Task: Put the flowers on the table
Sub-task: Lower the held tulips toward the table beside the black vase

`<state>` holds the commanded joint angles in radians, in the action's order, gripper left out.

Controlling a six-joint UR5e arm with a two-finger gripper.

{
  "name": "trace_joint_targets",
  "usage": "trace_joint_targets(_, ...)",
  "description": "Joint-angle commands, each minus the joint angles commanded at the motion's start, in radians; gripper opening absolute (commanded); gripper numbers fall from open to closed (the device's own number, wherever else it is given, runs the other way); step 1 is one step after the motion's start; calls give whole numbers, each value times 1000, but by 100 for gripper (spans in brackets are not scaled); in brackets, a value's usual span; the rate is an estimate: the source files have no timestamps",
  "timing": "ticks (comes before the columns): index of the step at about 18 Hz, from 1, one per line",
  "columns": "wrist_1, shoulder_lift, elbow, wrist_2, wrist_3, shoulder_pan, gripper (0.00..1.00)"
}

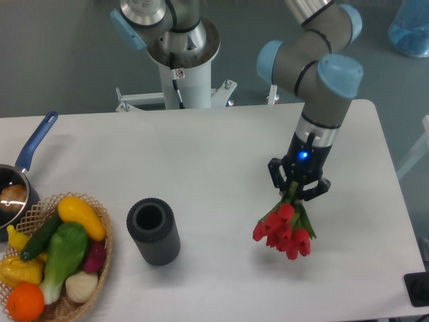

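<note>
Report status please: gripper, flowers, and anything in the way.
Gripper shut on the flowers, buds down, low over the table. Not yet laid down. Black cylinder stands well to the side; nothing in the way.

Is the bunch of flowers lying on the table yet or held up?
Held up. The claw grips the stems; the flowers hang blooms-down over the table.

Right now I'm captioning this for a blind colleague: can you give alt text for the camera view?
A robot gripper holds red flowers by the stems, buds down, low over a white table. Left stand a dark cylinder, a vegetable basket and a blue-handled pan.
</note>
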<state>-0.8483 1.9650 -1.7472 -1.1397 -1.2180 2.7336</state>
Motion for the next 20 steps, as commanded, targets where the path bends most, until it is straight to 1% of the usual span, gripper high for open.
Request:
trace_joint_targets(5,-2,15,-9,-37,0,-15,22)
trace_joint_targets(12,2,35,-25,-37,5,-31,22)
trace_joint_targets(18,2,35,-26,-37,8,-34,22)
trace_joint_targets(19,2,35,-26,-37,5,-34,24)
trace_joint_targets(20,3,35,-26,-37,2,-32,37)
